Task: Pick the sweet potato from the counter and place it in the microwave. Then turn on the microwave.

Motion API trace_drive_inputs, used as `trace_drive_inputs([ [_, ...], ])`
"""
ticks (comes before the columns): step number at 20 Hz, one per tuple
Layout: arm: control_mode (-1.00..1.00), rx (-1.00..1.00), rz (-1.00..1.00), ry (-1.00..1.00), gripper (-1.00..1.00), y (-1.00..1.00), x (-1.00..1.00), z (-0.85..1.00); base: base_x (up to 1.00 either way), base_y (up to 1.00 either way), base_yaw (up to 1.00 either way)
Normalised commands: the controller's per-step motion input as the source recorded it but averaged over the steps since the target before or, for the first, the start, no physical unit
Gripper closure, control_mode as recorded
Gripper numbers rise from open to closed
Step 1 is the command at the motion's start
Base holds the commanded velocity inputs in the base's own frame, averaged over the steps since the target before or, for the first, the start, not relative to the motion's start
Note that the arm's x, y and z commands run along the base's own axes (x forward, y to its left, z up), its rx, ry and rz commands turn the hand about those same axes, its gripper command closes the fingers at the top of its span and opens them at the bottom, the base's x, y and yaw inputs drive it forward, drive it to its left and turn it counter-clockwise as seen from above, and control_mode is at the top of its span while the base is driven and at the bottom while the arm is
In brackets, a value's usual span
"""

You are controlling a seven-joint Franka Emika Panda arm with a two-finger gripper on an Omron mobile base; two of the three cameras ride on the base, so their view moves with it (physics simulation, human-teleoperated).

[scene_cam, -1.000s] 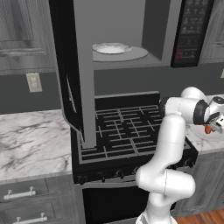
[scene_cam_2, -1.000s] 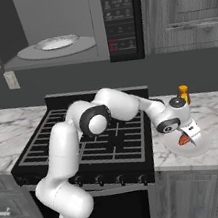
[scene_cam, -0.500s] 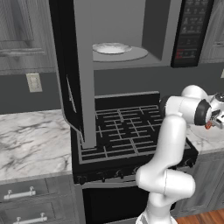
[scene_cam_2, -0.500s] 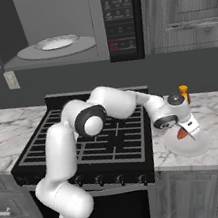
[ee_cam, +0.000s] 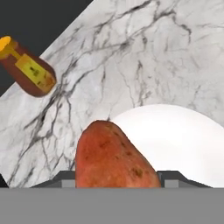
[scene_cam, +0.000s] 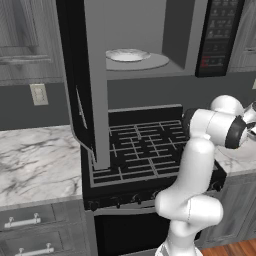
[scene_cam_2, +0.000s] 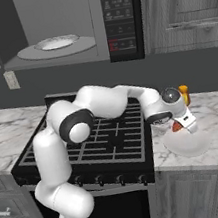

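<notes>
My gripper (scene_cam_2: 181, 123) is shut on the sweet potato (scene_cam_2: 176, 126), an orange-red tuber held just above a white plate (scene_cam_2: 189, 144) on the marble counter (scene_cam_2: 217, 107) right of the stove. In the hand view the sweet potato (ee_cam: 113, 157) sits between my fingers at the bottom, with the plate (ee_cam: 183, 140) behind it. The microwave (scene_cam_2: 63, 12) hangs above the stove with its black door (scene_cam: 75, 85) swung open to the left. Inside it a white round plate (scene_cam_2: 56, 42) lies on the turntable. Its dark button panel (scene_cam_2: 121, 17) is on the right side.
An orange bottle with a yellow cap (scene_cam_2: 184, 95) stands on the counter just behind the gripper, and in the hand view the bottle (ee_cam: 28, 70) is at upper left. The black grated stovetop (scene_cam_2: 110, 131) lies under the arm. The open door (scene_cam: 90, 130) hangs low over the stove's left side.
The gripper has risen a little with the sweet potato, away from the white plate on the counter. The elbow has swung slightly forward.
</notes>
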Motion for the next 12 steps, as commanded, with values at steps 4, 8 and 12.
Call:
trace_drive_inputs([
  [4,-1.00,-0.09,0.04,0.01,1.00,0.36,-0.28,0.58,0.00,0.00,0.00],
  [8,-1.00,-0.09,0.03,0.01,1.00,0.32,-0.34,0.64,0.00,0.00,0.00],
  [12,-1.00,-0.08,0.05,0.00,1.00,0.36,-0.29,0.62,0.00,0.00,0.00],
])
